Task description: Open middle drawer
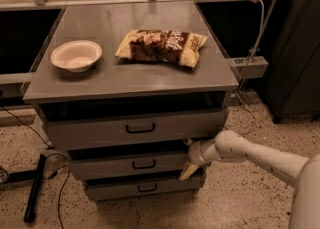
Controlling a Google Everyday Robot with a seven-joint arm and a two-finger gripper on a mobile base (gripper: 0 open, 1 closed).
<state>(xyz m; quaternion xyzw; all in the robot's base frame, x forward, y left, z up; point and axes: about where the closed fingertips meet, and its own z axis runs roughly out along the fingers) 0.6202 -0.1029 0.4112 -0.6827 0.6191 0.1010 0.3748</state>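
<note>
The middle drawer (100, 165) is the mid-sized grey front of three, with a small black bar handle (144, 164). A dark gap shows above it. My gripper (186, 158) reaches in from the lower right on a white arm and sits at the right end of this drawer front. It is open, with one finger near the front's top edge and the other near its bottom edge. It is well to the right of the handle.
The wider top drawer (90, 130) and the smaller bottom drawer (115, 189) flank the middle one. A white bowl (76, 55) and a chip bag (161, 46) lie on the cabinet top (125, 80). A black bar (34, 193) and cables lie on the floor at left. A dark cabinet (295, 48) stands at right.
</note>
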